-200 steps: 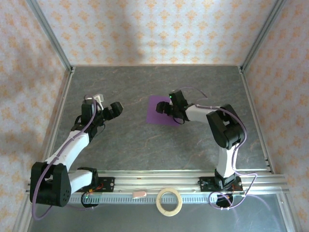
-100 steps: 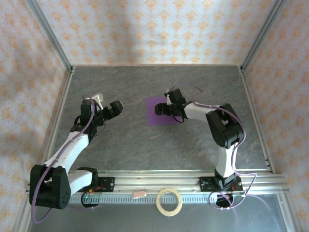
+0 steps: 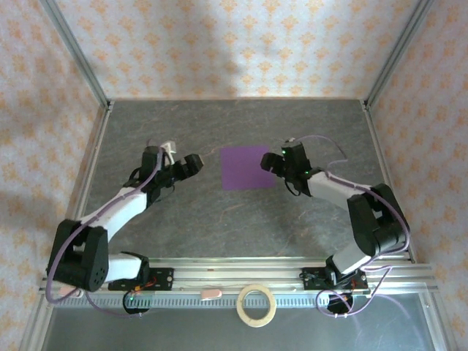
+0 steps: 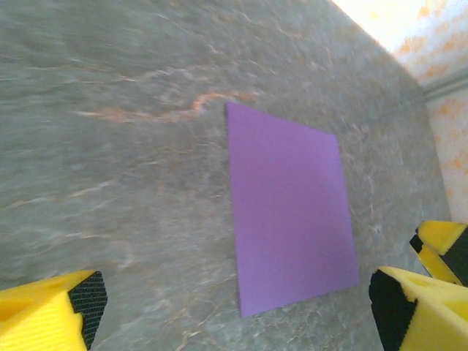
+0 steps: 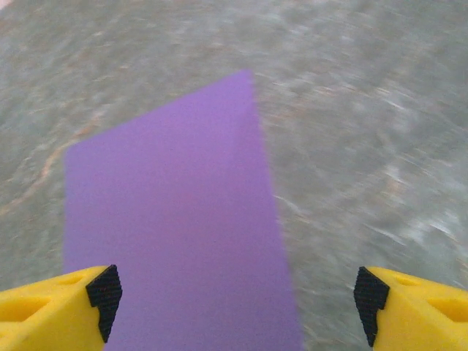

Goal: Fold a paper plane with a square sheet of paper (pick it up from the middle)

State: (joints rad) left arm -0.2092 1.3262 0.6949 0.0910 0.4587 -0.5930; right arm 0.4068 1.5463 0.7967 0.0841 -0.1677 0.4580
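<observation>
One grey table (image 3: 219, 227) holds the square sheet of paper (image 3: 245, 167) flat at its middle. Thin paper may skid or crumple under fingertips instead of lifting. Being square, it has no long axis; its edges seem roughly table-aligned, though the wrist views blur. The left gripper (image 3: 191, 164) and right gripper (image 3: 271, 163) flank it, jaws spread.

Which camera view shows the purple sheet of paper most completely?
The left wrist view: the square sheet of paper lies large, with all four corners visible. The top external view shows it small, its right edge partly hidden by the right gripper; the right wrist view shows it blurred, its near edge cut off.
</observation>
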